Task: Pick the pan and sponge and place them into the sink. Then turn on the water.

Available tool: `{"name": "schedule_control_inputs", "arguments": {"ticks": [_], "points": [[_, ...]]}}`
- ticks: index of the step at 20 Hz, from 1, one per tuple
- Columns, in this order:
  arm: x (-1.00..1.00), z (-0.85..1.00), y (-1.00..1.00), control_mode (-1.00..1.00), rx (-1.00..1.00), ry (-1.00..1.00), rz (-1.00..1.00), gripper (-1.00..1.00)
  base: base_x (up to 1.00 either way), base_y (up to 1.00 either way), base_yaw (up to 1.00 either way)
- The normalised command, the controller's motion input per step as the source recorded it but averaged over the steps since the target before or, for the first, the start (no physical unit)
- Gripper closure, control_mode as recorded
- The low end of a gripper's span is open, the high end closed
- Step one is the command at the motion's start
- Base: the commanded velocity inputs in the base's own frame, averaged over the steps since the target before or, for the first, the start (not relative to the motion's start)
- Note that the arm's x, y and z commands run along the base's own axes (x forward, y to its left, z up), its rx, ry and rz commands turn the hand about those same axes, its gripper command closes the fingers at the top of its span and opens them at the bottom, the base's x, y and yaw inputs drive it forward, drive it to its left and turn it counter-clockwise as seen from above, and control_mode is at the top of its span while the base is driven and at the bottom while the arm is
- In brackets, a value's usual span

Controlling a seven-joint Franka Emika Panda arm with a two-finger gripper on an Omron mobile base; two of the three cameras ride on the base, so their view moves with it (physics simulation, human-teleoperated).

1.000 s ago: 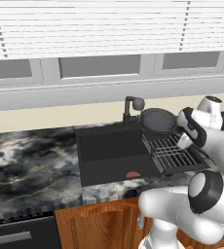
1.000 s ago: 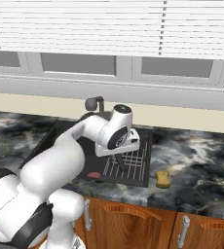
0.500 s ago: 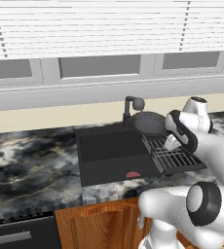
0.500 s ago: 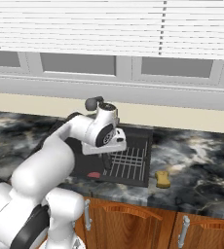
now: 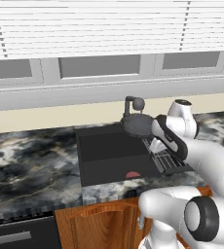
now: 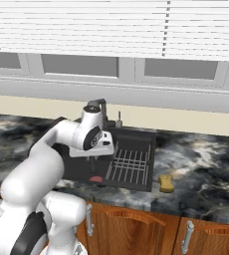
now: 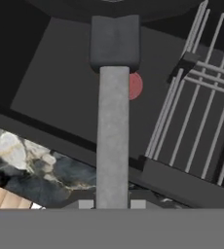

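A big white arm (image 5: pixel 201 160) made of fat round parts is seen. Dark grey rings are seen at its joints, and a round dark cap is seen at five o'clock.

Wire dish rack (image 6: pixel 131 165) beside marble counter (image 6: pixel 206 174)

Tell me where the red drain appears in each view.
Left base view: drain low centre, at the sink's front.
Right base view: drain left of centre, low.
Hand view: drain upper centre, half behind the pan handle.
Shared landmark: the rack, right of the drain everywhere.
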Motion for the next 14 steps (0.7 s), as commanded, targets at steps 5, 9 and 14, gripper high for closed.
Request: {"name": "schedule_control_inputs", "arguments": {"ticks": [5,9,14], "points": [[0.0,-0.15,0.53,-1.0,0.0,0.02,-0.05,1.0,0.0,0.0,0.0],[0.02,-0.15,0.42,-1.0,0.0,0.03,-0.09,1.0,0.0,0.0,0.0],[0.04,-0.12,0.18,-1.0,0.01,0.03,-0.17,1.0,0.0,0.0,0.0]]}}
